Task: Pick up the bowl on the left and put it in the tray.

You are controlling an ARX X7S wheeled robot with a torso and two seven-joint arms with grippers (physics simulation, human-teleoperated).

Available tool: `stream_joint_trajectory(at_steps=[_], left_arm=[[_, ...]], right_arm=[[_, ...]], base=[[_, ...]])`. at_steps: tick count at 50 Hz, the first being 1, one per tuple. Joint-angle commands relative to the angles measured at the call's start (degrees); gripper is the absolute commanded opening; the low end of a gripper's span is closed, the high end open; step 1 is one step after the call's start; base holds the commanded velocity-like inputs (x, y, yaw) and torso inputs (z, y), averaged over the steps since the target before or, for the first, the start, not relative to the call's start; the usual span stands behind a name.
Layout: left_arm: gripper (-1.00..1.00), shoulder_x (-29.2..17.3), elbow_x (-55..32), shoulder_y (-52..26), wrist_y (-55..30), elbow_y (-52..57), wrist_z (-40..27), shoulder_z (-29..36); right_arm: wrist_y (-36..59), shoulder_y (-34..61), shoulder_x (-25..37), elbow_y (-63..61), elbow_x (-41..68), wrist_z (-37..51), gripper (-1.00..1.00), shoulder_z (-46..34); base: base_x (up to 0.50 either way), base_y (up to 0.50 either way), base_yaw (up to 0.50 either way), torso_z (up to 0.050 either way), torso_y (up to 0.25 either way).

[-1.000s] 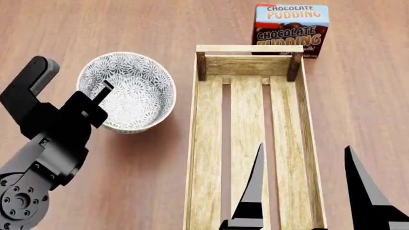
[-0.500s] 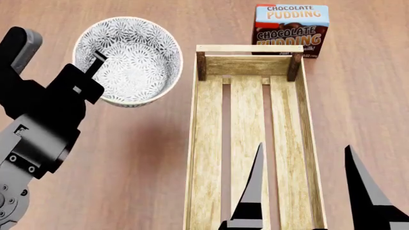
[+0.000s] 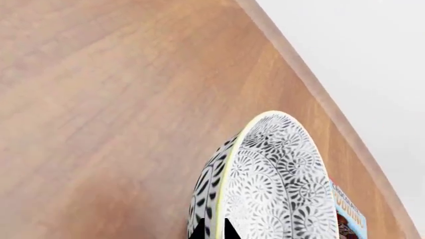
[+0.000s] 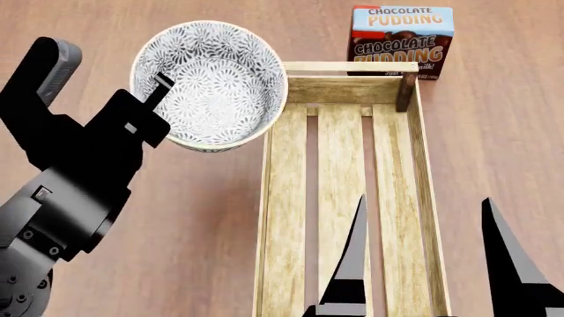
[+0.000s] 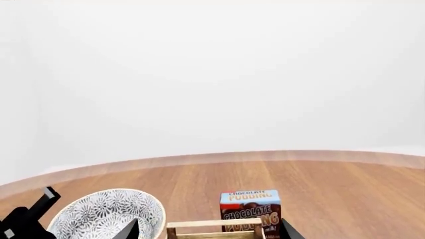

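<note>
The bowl (image 4: 216,79), white with a dense grey-black floral pattern, hangs above the table. My left gripper (image 4: 157,89) is shut on its left rim, one finger inside and one outside. In the head view the bowl's right edge overlaps the far left corner of the tray (image 4: 339,158), a long light-wood slatted crate. The left wrist view shows the bowl (image 3: 279,174) edge-on, with my left gripper (image 3: 214,233) pinching its rim. My right gripper (image 4: 427,264) stands open over the tray's near end. From the right wrist I see the bowl (image 5: 99,219) and the tray's far rail (image 5: 212,223) beyond my right gripper (image 5: 211,231).
A chocolate pudding box (image 4: 402,41) stands upright just behind the tray's far end and shows again as the pudding box (image 5: 250,209). The brown wooden table (image 4: 493,119) stretches to both sides. Its rounded edge (image 3: 312,84) curves past the bowl.
The left arm has carried the bowl to the right. It hung apart from the tray's left side before and now overlaps the far left corner. The right gripper has hardly moved.
</note>
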Motion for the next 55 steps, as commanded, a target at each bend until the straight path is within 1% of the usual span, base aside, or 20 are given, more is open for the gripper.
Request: stream_joint_trajectory(at_steps=[1, 17, 29, 49, 55], left_arm=[[-1.00, 2.21, -3.49, 0.76, 3.84, 1.53, 3.92, -0.34], [-1.00, 3.39, -4.88, 1.77, 5.08, 1.41, 4.25, 2.12], [-1.00, 4.38, -5.71, 3.02, 6.68, 1.25, 5.06, 5.61], [-1.00, 4.59, -9.57, 5.13, 9.64, 2.51, 6.07, 10.61], [-1.00, 4.87, -11.14, 4.54, 10.68, 3.03, 5.70, 12.35]], right_arm=[[-0.38, 0.07, -0.86, -0.77, -0.23, -0.78, 1.00, 1.57], [-0.67, 0.05, -0.53, -0.69, 0.00, -0.45, 1.00, 1.43], [-0.63, 0.15, -0.12, -0.90, 0.36, -0.03, 1.00, 1.55], [-0.46, 0.39, 0.47, -1.46, 0.84, 0.71, 1.00, 1.50], [-0.51, 0.42, 0.66, -1.45, 0.91, 0.87, 1.00, 1.47]], base=[[0.00, 0.00, 0.00, 0.000, 0.000], [0.00, 0.00, 0.00, 0.000, 0.000], [0.00, 0.00, 0.00, 0.000, 0.001], [0.00, 0.00, 0.00, 0.000, 0.000], [0.00, 0.00, 0.00, 0.000, 0.002]])
